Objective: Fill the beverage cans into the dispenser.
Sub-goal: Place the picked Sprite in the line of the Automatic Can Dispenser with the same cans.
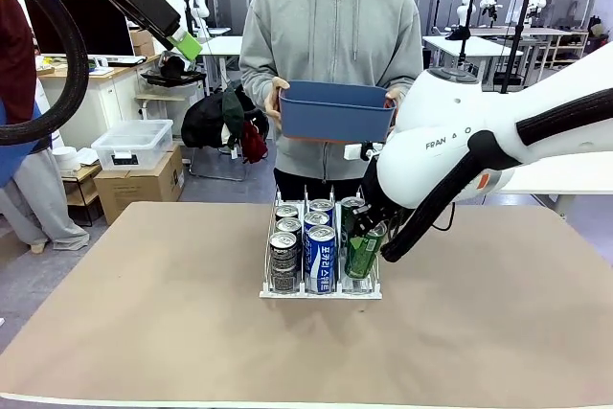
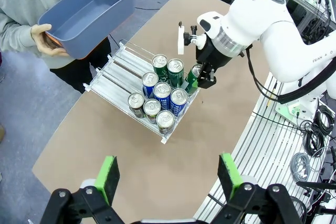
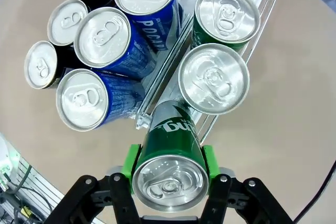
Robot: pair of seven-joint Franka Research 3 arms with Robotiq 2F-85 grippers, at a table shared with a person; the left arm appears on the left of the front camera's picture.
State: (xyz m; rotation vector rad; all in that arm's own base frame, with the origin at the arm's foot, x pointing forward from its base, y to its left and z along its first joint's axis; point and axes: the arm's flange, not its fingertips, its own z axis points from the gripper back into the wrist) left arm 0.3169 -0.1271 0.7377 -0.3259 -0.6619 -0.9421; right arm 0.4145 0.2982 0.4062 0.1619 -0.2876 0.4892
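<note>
We are seeing right tool (image 3: 168, 169) clamping green can (image 3: 169, 156), tilted at lower centre, axis leaning toward dispenser (image 1: 321, 289) right lane directly beneath. Left tool (image 2: 167, 179) hanging released, well apart.

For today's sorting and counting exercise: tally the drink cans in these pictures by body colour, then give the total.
black cans: 3
blue cans: 3
green cans: 3, one of them held in the right gripper
Total: 9
</note>
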